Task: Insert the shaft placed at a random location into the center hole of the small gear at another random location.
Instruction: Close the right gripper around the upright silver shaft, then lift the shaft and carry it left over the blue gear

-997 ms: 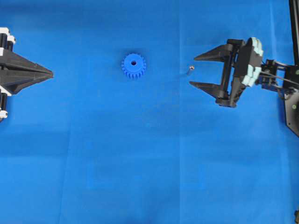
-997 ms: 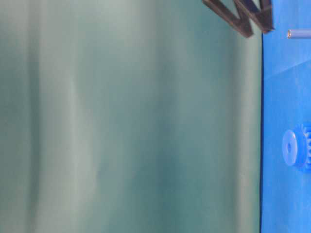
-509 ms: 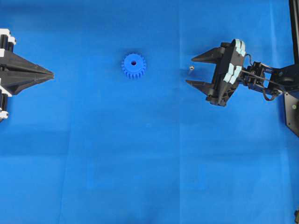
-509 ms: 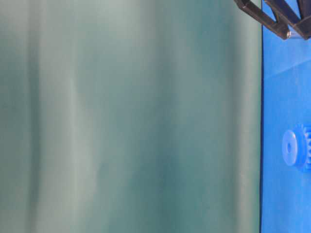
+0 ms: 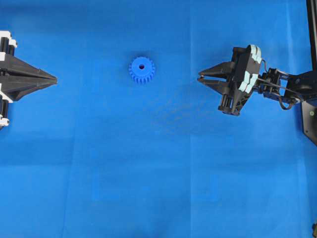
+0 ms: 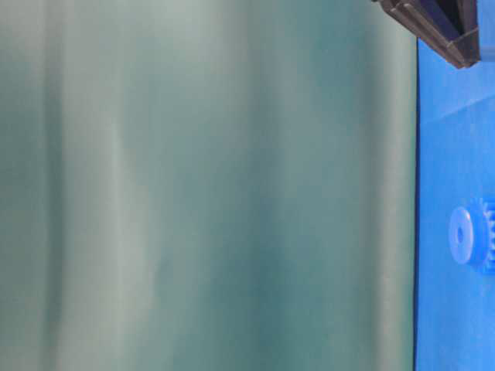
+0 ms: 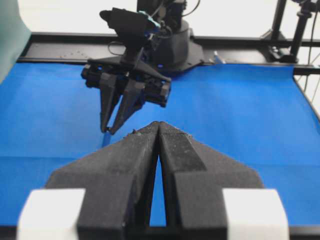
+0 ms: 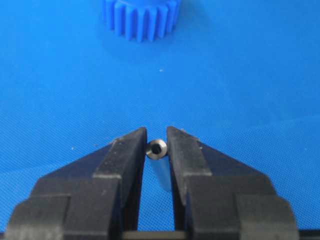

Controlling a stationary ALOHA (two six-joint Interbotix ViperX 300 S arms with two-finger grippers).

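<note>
Now the pick-up step is in hand: the right gripper (image 8: 157,146) pinches the pin (image 8: 157,149) between its 2 fingers, well to the right of the gear (image 5: 141,69). The left gripper (image 5: 49,78) rests pressed together, far left of the gear. Next, I judge, comes lifting and aligning the pin over the hole (image 5: 141,66).

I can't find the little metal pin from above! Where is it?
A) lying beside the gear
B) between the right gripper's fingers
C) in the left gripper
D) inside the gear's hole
B. The right wrist view shows the shaft between the right gripper fingers, short of the small gear.
</note>
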